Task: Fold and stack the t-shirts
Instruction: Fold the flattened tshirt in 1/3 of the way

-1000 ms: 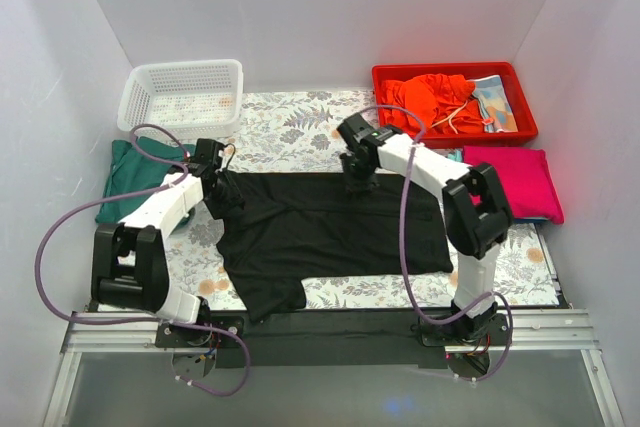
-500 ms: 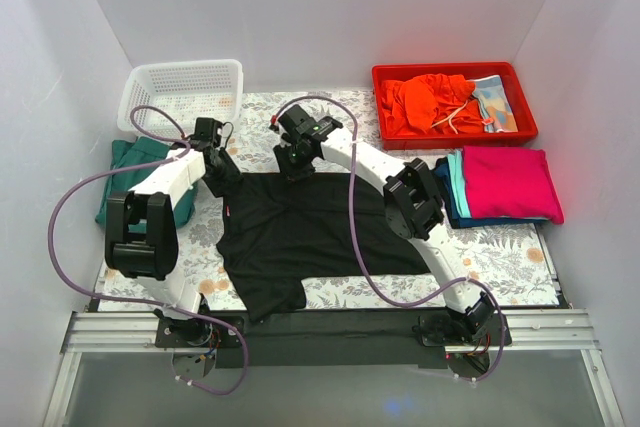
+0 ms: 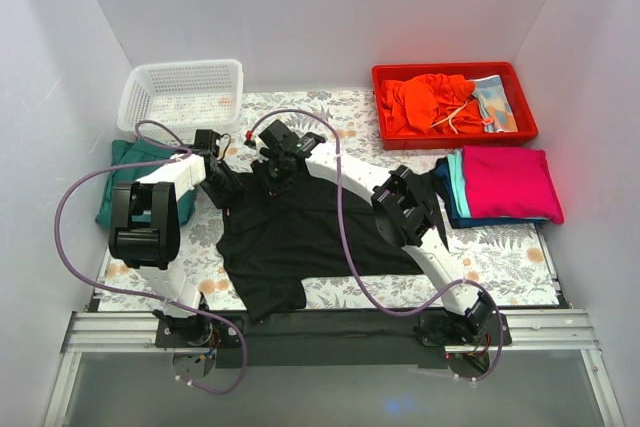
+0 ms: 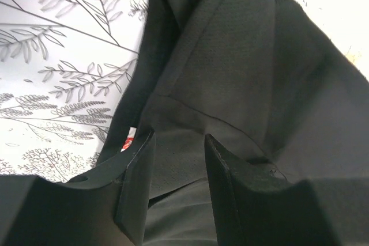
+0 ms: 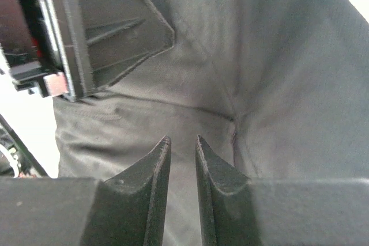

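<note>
Mid-fold on the black t-shirt [image 3: 320, 242], spread across the middle of the floral-covered table [image 3: 500, 252], one sleeve [image 3: 270, 297] lying toward the near edge.

Left tool over its far left corner, not holding it. Fingers [image 4: 135, 182] a little apart, the gap empty with dark cloth beneath, so judged clamped on nothing.

Right tool [image 3: 272, 177] just beside it, at the end of an arm stretched far across the garment. Fingertips [image 5: 155, 171] almost together with only a slit between, soft folds running toward them. Judged not yet pinched on the same shirt, presumably there to lay one side over the other.

Fine matte knit, limp, creasing in shallow ridges. Stitched seam [image 4: 190, 113] and small red-and-white label [image 4: 128, 142] by the left finger.

Dark-green shirt [image 3: 122, 175] folded at the table's left edge, partly under the left arm. Magenta shirt [image 3: 510, 182] on a teal shirt [image 3: 455, 182] at the right, a flat square stack, likely the black shirt's destination.

Far side: white mesh basket [image 3: 180, 97], and red tray [image 3: 450, 70] with crumpled orange cloth [image 3: 425, 102].
</note>
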Controlling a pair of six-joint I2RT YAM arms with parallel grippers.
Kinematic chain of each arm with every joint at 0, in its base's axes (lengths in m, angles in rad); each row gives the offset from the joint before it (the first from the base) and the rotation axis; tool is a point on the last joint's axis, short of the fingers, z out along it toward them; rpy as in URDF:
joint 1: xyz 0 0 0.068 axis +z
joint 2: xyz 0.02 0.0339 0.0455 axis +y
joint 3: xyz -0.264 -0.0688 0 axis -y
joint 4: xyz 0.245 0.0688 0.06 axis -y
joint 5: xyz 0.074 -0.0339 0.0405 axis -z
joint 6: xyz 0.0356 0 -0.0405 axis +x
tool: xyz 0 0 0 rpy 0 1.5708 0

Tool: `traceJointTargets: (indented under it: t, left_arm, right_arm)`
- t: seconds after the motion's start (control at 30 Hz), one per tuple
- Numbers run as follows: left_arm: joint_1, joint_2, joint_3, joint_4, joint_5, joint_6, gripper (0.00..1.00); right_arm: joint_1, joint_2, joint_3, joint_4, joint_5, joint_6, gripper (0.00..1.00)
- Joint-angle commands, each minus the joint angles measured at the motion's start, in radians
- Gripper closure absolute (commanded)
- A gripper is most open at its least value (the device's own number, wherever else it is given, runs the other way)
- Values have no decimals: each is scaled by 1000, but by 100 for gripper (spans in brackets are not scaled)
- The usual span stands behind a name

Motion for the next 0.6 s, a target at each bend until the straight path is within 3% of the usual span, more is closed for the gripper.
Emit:
traceJointTargets:
  t: [0.0,0.13,0.57]
  left_arm:
    - [24,0,2,13,16,19,62]
    - [36,-3,-1,13,13,28,62]
    - [53,-9,-32,16,10,43,62]
  right_arm:
    - [-9,28,-2,61,16,-10,69]
    - [-9,41,4,73,43,-22,64]
    - [-10,62,3,73,112,-36,63]
